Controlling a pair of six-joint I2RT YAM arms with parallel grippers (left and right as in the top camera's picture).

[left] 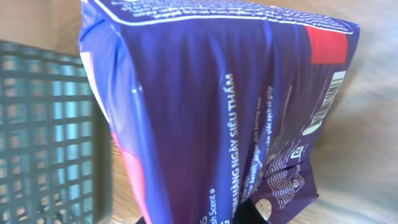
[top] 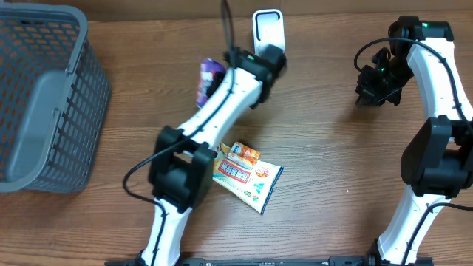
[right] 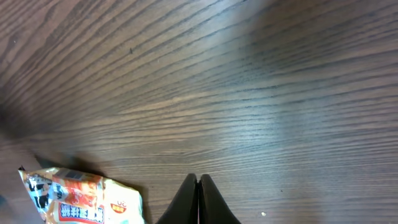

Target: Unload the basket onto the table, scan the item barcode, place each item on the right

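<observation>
Brown wooden table: grey plastic mesh basket far left. Orange-white foil snack packet flat mid-table. Left gripper clamped tight on glossy purple soft pack, just left of white upright scanner. Right gripper fully closed, empty.

1. You have a wooden table with dark brown grain running across the frame; in the right wrist view its surface shows fine lines.
2. At the upper left of the overhead frame, a grey mesh basket sits on the table, its opening facing up.
3. Just below the centre, a snack packet in orange, white and green lies flat on the wood, its corner also visible at the lower left of the right wrist view.
4. At the top centre stands a white device with rounded corners; you cannot see its base.
</observation>
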